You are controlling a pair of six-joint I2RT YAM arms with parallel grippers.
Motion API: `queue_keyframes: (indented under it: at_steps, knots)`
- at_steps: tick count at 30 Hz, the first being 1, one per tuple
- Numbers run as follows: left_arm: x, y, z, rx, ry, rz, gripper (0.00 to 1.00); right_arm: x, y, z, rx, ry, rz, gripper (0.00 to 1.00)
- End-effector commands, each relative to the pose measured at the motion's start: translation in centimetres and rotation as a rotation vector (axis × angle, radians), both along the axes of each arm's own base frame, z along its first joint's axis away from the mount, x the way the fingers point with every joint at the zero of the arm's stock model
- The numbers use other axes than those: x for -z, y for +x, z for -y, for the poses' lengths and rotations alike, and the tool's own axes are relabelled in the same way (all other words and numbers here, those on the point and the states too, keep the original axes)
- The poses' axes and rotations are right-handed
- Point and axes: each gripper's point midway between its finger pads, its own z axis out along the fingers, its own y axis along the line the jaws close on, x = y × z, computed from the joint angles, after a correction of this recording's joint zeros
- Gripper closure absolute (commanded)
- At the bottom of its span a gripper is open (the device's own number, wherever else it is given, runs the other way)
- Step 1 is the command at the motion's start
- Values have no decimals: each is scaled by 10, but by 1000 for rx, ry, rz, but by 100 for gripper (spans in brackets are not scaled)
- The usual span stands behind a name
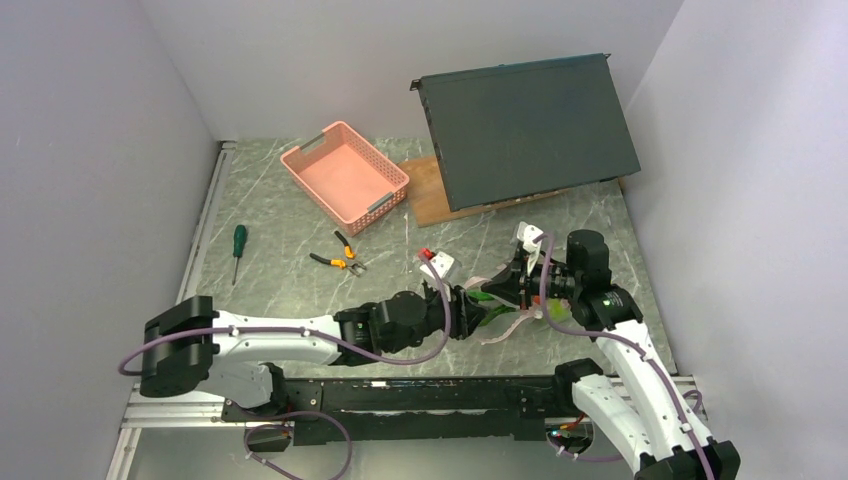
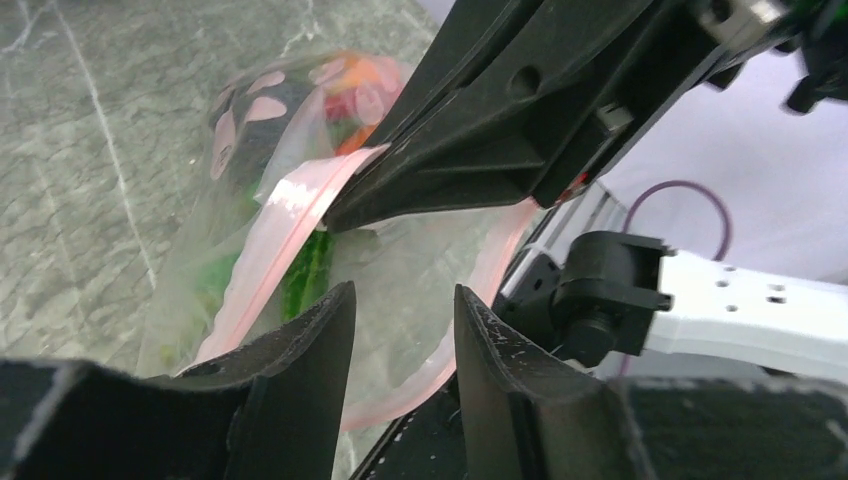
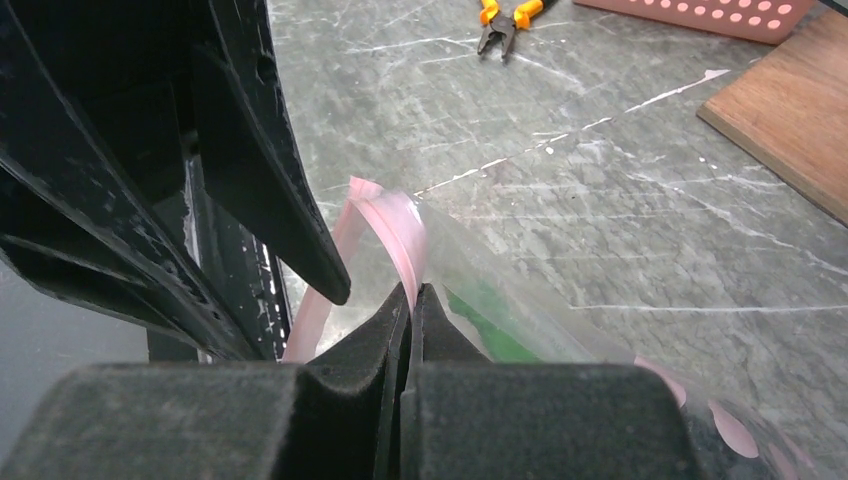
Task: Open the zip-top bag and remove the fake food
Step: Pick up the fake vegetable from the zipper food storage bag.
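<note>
The clear zip-top bag [image 1: 497,318] lies between my two grippers near the table's front. Its pink zip strip [image 2: 285,225] is parted and the mouth gapes. My right gripper [image 3: 412,292] is shut on one lip of the strip and holds it up; it shows in the top view [image 1: 515,285]. My left gripper [image 2: 405,300] is open, its fingers either side of the other lip [image 2: 480,275] without closing on it; it shows in the top view [image 1: 468,300]. Fake food shows through the plastic: a green cucumber [image 2: 305,275], orange and red pieces [image 2: 360,80], a dark piece [image 2: 280,130], and green [image 3: 480,320].
A pink basket [image 1: 345,177] stands at the back left. Orange-handled pliers [image 1: 340,258] and a green-handled screwdriver [image 1: 238,245] lie on the marble table. A dark panel [image 1: 530,125] leans on a wooden board [image 1: 430,195] at the back right.
</note>
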Motion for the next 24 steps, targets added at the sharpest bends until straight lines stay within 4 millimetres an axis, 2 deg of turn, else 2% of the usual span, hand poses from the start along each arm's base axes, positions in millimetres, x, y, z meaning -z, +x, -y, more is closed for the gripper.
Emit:
queue_keyframes:
  at_steps: [1,7,13,18,21,24]
  knots:
    - [24,9,-4,-58,145,36,55,-1,5,0,-5,0,41,100]
    - [45,21,-4,-89,294,126,54,2,4,-1,-18,4,21,100]
    - [42,14,3,88,329,461,51,7,1,-7,-45,23,-25,100]
    - [52,17,-8,131,408,548,49,12,1,-11,-59,18,-50,100]
    - [53,16,-11,154,388,583,49,15,2,-12,-57,14,-56,100]
    - [53,11,-14,194,357,726,48,18,0,-12,-69,6,-57,100]
